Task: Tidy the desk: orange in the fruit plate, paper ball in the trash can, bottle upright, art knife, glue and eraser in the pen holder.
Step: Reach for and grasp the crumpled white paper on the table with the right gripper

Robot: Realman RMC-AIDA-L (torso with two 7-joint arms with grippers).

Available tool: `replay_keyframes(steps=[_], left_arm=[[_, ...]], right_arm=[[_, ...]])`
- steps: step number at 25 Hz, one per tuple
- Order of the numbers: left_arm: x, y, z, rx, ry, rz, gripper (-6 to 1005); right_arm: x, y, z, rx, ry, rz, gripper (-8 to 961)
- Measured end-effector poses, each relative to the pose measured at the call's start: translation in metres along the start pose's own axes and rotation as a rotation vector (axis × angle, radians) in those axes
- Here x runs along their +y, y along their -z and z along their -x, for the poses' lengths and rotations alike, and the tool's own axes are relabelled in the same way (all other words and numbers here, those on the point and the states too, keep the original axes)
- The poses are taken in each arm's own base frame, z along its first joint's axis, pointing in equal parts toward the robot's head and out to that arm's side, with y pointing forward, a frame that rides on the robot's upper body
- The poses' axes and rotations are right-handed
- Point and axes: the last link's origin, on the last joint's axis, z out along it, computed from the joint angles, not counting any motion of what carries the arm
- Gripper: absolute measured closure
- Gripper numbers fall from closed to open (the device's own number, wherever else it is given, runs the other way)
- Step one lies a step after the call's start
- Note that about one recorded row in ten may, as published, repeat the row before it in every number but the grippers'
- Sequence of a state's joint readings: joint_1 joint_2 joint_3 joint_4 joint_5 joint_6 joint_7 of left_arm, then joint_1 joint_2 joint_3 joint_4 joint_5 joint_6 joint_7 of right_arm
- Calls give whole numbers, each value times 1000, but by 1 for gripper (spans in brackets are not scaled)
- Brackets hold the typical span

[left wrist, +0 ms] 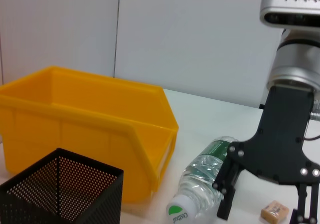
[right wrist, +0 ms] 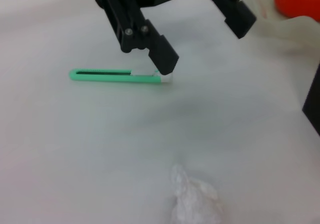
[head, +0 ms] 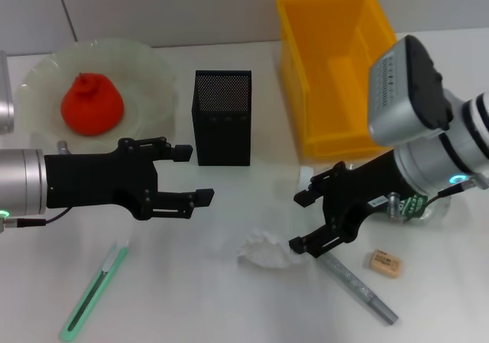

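White desk point(head: 191, 297): crumpled white paper ball point(head: 265, 251); right hand point(head: 304, 222) wide, empty.

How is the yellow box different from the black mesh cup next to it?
The yellow box is solid plastic, while the black mesh cup is full of tiny holes. The yellow box is wide and much bigger; the black mesh cup is tall and narrow. The yellow box has slanted walls; the mesh cup's sides go straight up. Both stand open at the top on the white table.
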State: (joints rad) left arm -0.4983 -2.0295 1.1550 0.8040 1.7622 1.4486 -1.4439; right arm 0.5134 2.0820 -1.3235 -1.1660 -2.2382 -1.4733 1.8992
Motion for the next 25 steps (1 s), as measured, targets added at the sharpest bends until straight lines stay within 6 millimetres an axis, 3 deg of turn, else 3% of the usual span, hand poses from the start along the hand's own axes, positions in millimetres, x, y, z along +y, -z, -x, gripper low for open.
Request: replay_keyframes(steps=[11, 25], left_arm=[[-2, -2, -5, 1, -10, 2, 173], [-3, -1, -3, 5, -4, -6, 174]], right_arm=[[5, -20, 6, -28, 36, 23, 162], [8, -27, 4, -42, 2, 46, 161]])
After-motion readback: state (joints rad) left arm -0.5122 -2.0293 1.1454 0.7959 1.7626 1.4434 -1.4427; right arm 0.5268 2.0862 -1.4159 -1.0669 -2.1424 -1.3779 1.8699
